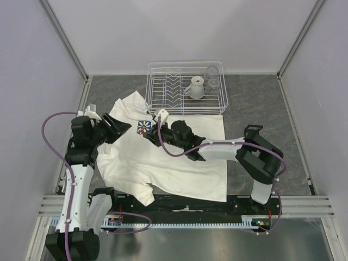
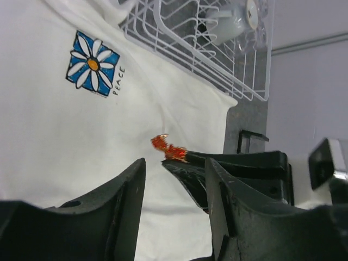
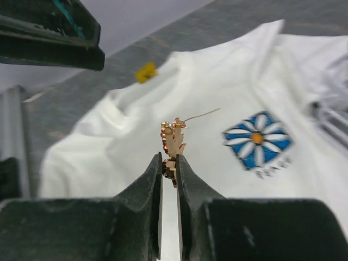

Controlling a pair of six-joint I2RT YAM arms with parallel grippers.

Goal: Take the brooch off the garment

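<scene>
Though tiny, reddish brooch (image 2: pixel 169 149), perhaps leaf-shaped

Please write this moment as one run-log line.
right gripper: shut on brooch | brooch: pin open, apparently clear of garment | left gripper: open

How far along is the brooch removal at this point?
Nearly done. The right gripper has its jaws shut on the brooch, held above the garment in the right wrist view, its pin sticking out open and seemingly clear of the cloth. The left gripper is open beside it, holding nothing. Left to do: carry the brooch away and set it down.
</scene>
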